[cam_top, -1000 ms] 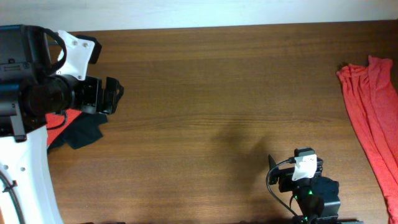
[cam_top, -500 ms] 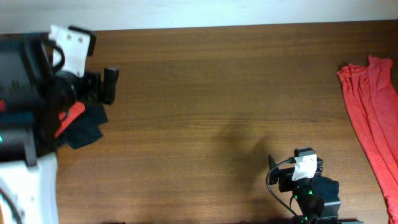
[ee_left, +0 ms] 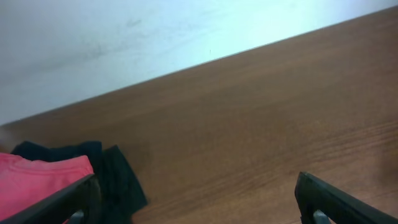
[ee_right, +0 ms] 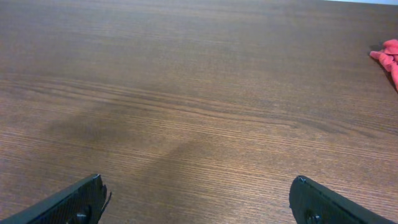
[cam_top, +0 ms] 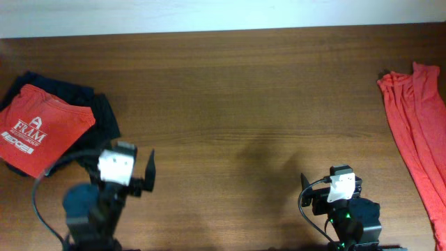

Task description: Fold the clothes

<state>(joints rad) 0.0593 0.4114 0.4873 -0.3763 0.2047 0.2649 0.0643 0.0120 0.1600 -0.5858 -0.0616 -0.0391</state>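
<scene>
A brown wooden tabletop [cam_top: 244, 104] fills the overhead view. At its left end lies the folded orange-red T-shirt [cam_top: 45, 136], a neat skewed rectangle with its white lettering and logo facing up. It rests on top of dark navy garments [cam_top: 104, 115], which stick out from under it on the far side and on the side toward the tabletop's middle. At the right end of the tabletop there is a second orange-red garment [cam_top: 418, 132] – unfolded, bunched into long creases and running off the right edge of the frame. The broad middle of the tabletop separates the two, so they are well apart. The left gripper [ee_left: 198, 180] sits at the tabletop's near edge toward the left end, close to the navy garments but not touching them. Its fingers [ee_left: 62, 202] are spread wide with nothing between them, and its wrist view shows a corner of the folded shirt and the navy cloth just beyond one finger. The right gripper [ee_right: 198, 182] sits at the near edge toward the right end – its fingers [ee_right: 323, 202] are likewise spread wide over bare wood and hold nothing. A tip of the unfolded garment shows at the far right of its wrist view.
</scene>
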